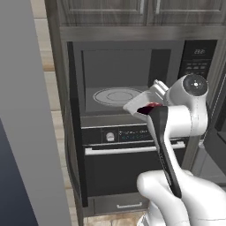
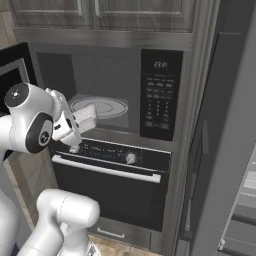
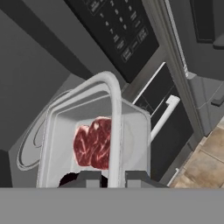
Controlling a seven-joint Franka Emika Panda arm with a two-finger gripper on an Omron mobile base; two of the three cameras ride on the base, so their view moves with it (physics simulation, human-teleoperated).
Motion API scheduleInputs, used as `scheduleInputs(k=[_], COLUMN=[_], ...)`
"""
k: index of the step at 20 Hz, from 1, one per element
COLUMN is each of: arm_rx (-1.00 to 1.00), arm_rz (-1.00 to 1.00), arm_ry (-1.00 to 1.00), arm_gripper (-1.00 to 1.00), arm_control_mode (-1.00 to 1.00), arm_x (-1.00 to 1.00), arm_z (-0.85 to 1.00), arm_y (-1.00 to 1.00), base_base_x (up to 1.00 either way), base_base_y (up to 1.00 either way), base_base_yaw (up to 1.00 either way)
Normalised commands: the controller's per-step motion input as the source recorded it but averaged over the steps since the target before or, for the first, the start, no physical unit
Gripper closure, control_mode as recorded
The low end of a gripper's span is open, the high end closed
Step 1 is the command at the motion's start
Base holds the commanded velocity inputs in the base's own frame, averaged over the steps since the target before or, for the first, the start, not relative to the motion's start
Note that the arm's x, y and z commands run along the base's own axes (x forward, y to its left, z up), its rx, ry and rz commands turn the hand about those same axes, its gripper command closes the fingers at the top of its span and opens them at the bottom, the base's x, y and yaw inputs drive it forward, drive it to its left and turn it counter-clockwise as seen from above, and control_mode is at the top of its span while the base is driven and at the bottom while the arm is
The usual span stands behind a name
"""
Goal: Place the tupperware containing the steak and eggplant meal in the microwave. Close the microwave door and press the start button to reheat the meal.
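Microwave door [image 1: 76,123] stands swung fully open, well to the left of the claw, seen edge-on as a dark vertical panel in the left base view. Microwave [image 1: 123,79] cavity is exposed beyond the claw, its round turntable [image 1: 117,96] bare.

Claw [image 3: 112,178] is closed on the near rim of the tupperware [image 3: 94,131]; in the hand view the two fingertips [image 3: 89,178] pinch the rim between them. The tub projects forward from the claw, tilted, and is held in the air at the mouth of the cavity, its far end over the front edge of the turntable. It touches no surface that can be seen. In the right base view the tub [image 2: 86,119] shows just right of the wrist.

Steak and eggplant meal [image 3: 94,144] lies inside the tub, red meat toward the claw end with a dark lump right at the fingertips.

Oven [image 2: 107,175] with horizontal silver bar [image 2: 106,169] sits below the claw. Keypad [image 2: 159,95] with clock lies to the right of the claw.
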Motion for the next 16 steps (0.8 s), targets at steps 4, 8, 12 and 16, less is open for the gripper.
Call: scheduleInputs(k=[4, 8, 12, 16], arm_rx=[0.0, 0.0, 0.0, 0.0], arm_rz=[0.0, 0.0, 0.0, 0.0], arm_ry=[0.0, 0.0, 0.0, 0.0], arm_gripper=[1.0, 1.0, 1.0, 1.0], arm_control_mode=[-1.0, -1.0, -1.0, -1.0], arm_x=[0.0, 0.13, 0.37, 0.41], arm_z=[0.0, 0.0, 0.0, 0.0], arm_y=[0.0, 0.02, 0.0, 0.0], base_base_x=[0.0, 0.0, 0.0, 0.0], base_base_y=[0.0, 0.0, 0.0, 0.0], base_base_yaw=[0.0, 0.0, 0.0, 0.0])
